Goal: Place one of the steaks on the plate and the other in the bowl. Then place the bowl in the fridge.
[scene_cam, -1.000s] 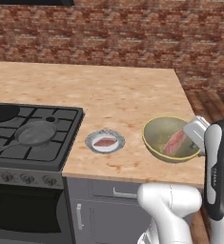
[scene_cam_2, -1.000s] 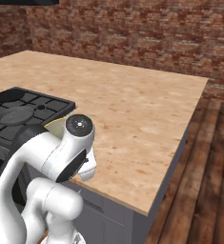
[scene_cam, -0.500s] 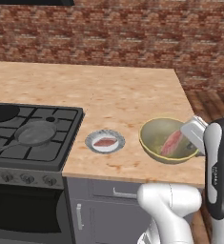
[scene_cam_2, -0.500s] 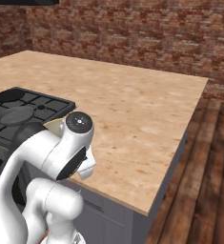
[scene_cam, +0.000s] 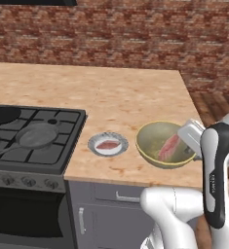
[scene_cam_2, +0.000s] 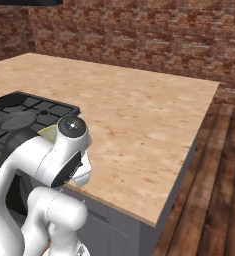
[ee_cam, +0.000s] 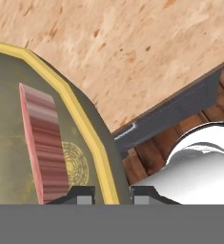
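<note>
A: Where are the task's things located?

B: The bowl (scene_cam: 165,144) is seen near the front edge of the wooden counter (scene_cam: 121,97), right of the plate (scene_cam: 107,144). One steak (scene_cam: 108,144) lies flat on the plate; the other steak (ee_cam: 44,143) is leaned against the inside of the bowl.

A: How is the bowl judged to handle?

B: It is taken to be rigid and smooth, of moderate weight, with the load off-centre because of the leaning steak. A rim grip is judged the only practical hold; tipping is to be avoided, since the soft, slick meat could slide out.

A: And the pincer?

B: In the hand view the gripper (ee_cam: 112,195) is seen narrowed, one fingertip inside and one outside the yellow rim, which passes between them. It is recorded as clamped on the bowl's rim at its right side. Whether the bowl is lifted off the counter cannot be told.
</note>
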Robot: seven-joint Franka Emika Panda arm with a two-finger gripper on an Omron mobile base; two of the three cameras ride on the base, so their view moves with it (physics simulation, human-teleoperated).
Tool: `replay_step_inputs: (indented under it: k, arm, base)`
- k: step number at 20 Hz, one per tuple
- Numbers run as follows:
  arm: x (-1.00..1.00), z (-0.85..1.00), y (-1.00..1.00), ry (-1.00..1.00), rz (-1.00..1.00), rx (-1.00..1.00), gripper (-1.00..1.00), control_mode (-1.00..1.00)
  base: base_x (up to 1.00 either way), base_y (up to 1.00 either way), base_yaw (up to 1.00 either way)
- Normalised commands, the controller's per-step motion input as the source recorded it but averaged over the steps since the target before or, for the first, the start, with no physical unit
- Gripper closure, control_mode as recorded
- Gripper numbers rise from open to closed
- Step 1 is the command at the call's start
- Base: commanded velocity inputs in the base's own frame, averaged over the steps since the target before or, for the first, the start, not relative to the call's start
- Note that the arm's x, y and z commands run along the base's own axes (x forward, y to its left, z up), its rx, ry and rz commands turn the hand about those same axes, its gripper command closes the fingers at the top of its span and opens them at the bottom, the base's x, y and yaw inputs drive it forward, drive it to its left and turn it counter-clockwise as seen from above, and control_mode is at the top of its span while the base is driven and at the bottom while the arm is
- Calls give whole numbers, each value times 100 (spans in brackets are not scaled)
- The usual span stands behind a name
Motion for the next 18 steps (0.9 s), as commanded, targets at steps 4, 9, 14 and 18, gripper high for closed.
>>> replay_step_inputs:
  k: [4, 9, 14, 18]
  arm:
    - [0, 0, 0, 0, 0, 0, 100, 100]
    - [0, 0, 0, 0, 0, 0, 100, 100]
    - [0, 0, 0, 0, 0, 0, 100, 100]
    - [0, 0, 0, 0, 0, 0, 100, 100]
  base:
    - [-5, 22, 9]
    - [-16, 11, 12]
    - [-29, 14, 15]
    - [-43, 17, 23]
